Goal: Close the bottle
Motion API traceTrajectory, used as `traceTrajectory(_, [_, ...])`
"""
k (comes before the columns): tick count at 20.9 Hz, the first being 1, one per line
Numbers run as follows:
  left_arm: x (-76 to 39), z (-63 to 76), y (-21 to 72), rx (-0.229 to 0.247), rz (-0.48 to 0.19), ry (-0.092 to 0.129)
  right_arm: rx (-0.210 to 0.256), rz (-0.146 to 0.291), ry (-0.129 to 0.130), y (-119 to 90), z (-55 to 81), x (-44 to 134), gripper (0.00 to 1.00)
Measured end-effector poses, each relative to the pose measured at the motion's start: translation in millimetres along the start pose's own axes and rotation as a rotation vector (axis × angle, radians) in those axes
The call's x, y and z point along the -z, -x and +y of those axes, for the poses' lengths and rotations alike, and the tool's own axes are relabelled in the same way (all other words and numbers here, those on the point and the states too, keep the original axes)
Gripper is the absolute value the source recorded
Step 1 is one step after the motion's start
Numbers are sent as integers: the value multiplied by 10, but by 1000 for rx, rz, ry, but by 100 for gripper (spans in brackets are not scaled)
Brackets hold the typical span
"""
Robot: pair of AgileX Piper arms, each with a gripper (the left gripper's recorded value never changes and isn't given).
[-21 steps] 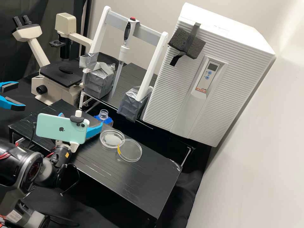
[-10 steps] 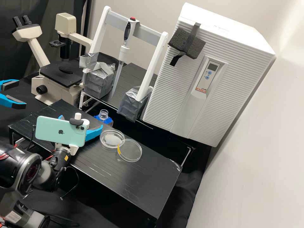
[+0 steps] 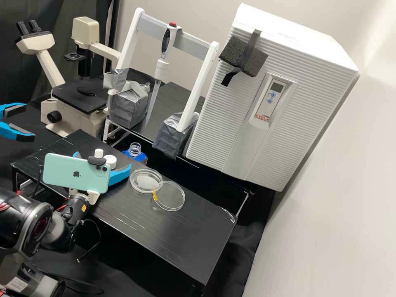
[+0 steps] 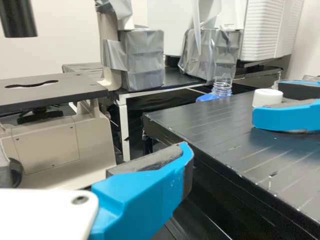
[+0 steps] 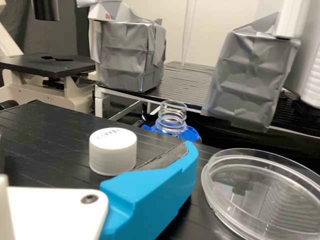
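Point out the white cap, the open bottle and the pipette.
white cap [image 5: 113, 155]: right wrist view, its side wall.
bottle [image 5: 172, 120]: right wrist view, its clear neck.
pipette [image 3: 165, 43]: high view, its handle.

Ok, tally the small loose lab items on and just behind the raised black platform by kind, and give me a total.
Clear round plastic petri dishes: 2
White round screw cap: 1
Open clear-necked blue bottle: 1
Total: 4
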Motion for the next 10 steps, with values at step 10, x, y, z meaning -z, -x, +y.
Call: traceTrajectory(10, [10, -14, -5, 5, 2, 7, -2, 4, 1, 3, 4, 7, 0])
